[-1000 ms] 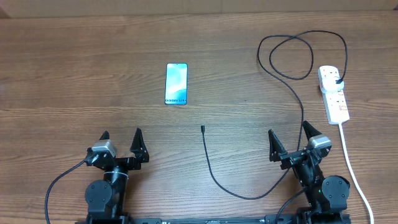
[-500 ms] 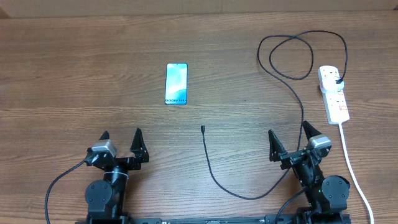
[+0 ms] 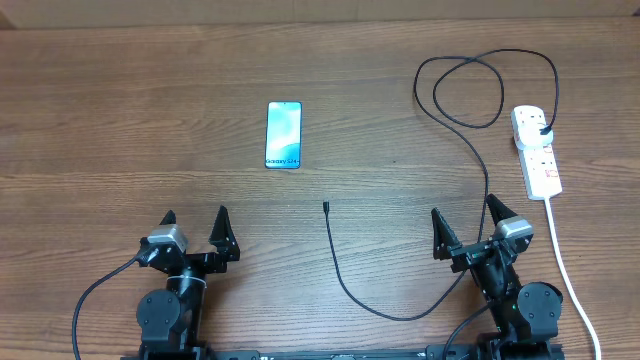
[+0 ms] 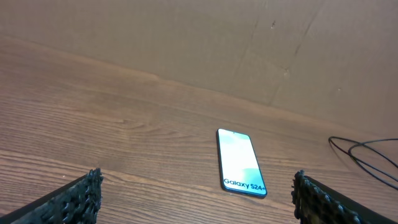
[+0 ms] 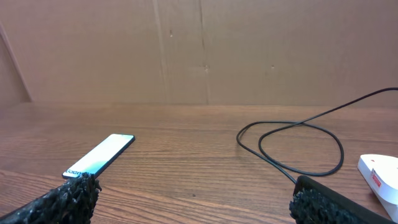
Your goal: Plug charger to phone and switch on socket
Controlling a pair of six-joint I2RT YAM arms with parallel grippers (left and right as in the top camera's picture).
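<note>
The phone [image 3: 284, 135] lies flat on the wooden table, screen lit teal; it also shows in the left wrist view [image 4: 240, 162] and the right wrist view [image 5: 99, 156]. The charger cable [image 3: 345, 275] curves from its connector tip [image 3: 326, 208] near the table's middle, loops at the back right [image 5: 292, 140], and its black plug sits in the white socket strip [image 3: 537, 150]. My left gripper [image 3: 196, 232] is open and empty, near the front edge, below the phone. My right gripper [image 3: 465, 225] is open and empty, left of the socket [image 5: 379, 174].
The socket's thick white lead [image 3: 570, 280] runs down the right side past my right arm. A brown cardboard wall [image 5: 199, 50] stands behind the table. The cable passes close to my right arm's base.
</note>
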